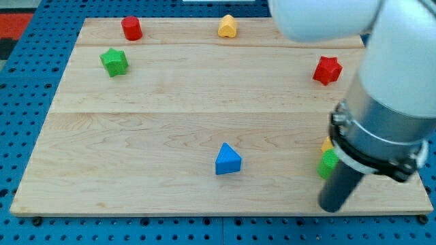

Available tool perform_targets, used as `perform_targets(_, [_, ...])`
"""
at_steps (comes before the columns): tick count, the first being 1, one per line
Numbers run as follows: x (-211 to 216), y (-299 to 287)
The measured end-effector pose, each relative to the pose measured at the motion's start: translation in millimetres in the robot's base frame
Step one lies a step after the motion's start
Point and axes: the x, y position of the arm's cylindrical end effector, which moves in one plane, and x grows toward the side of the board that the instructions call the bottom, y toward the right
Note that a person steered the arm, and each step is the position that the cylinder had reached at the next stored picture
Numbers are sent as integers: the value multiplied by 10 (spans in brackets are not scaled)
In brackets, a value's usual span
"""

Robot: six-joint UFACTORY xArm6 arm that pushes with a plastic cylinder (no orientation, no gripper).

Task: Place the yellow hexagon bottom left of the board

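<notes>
A small part of a yellow block (328,144) shows at the view's right, mostly hidden behind my arm, so its shape cannot be made out. A green block (328,163) sits just below it, also partly hidden. My tip (333,208) rests on the board near its bottom edge, just below the green block. Another yellow block (227,26), rounded with a pointed top, sits at the board's top middle.
A red cylinder-like block (131,28) sits at the top left and a green star (114,62) below it. A red star (327,70) is at the upper right. A blue triangle (227,159) lies at bottom centre. The wooden board (136,136) lies on blue pegboard.
</notes>
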Motion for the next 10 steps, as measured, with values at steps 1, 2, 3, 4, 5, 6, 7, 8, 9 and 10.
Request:
perform_targets(1, [-343, 751])
perform_targets(2, [-941, 831])
perform_targets(3, [-895, 273])
perform_targets(4, [-800, -169])
perform_targets(5, [-860, -336])
perform_targets(6, [-937, -228])
perform_targets(7, [-973, -171])
perform_targets(8, [-1123, -170])
perform_targets(9, [-1123, -170])
perform_targets(10, [-1093, -201])
